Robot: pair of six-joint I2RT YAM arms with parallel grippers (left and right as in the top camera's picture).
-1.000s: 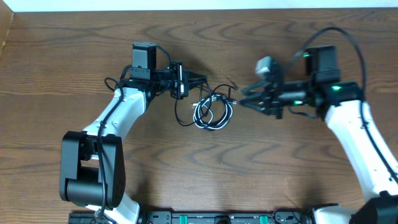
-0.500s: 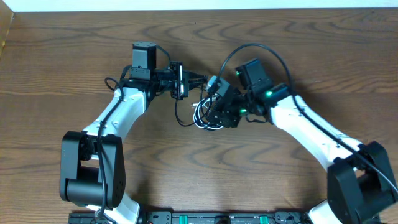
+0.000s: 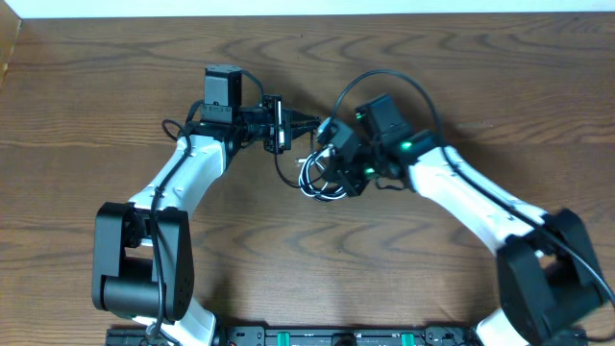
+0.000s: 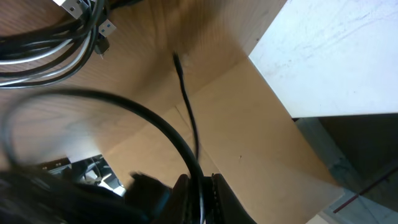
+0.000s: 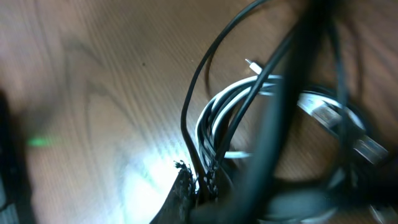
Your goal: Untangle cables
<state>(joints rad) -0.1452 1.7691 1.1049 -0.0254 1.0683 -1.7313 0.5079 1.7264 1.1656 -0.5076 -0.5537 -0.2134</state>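
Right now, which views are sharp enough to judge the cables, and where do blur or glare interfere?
Overhead: sharp and evenly lit, though the right gripper hides part of the cable bundle. Left wrist: the thin black cable is fairly crisp, the black arc in front is out of focus. Right wrist: blurred in the foreground and at the edges, with a glare patch on the table.
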